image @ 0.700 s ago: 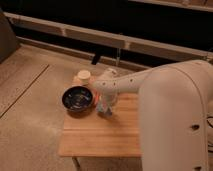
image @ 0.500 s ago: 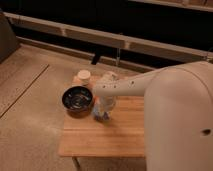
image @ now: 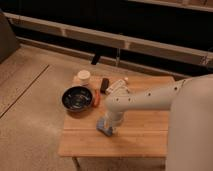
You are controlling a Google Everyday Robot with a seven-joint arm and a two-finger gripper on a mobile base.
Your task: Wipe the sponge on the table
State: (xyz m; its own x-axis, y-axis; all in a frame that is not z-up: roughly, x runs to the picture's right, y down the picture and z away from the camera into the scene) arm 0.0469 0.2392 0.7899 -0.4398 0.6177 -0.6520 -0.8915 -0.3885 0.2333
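Note:
The table (image: 145,135) has a light wooden plank top and fills the middle of the camera view. My arm reaches in from the right, and its gripper (image: 106,126) points down onto the front left part of the top. The sponge (image: 104,131), a small pale blue-grey block, sits between the gripper's tips and rests on the wood. The gripper is shut on it. The arm's wrist hides the top of the sponge.
A dark bowl (image: 77,98) stands on the left of the table with a small orange-red object (image: 96,100) beside it. Behind them are a white cup (image: 84,76), a small black rectangular object (image: 105,84) and a white item (image: 118,86). A rail runs along the back.
The gripper has moved with the sponge toward the table's front edge, away from the bowl. The other objects have stayed in place.

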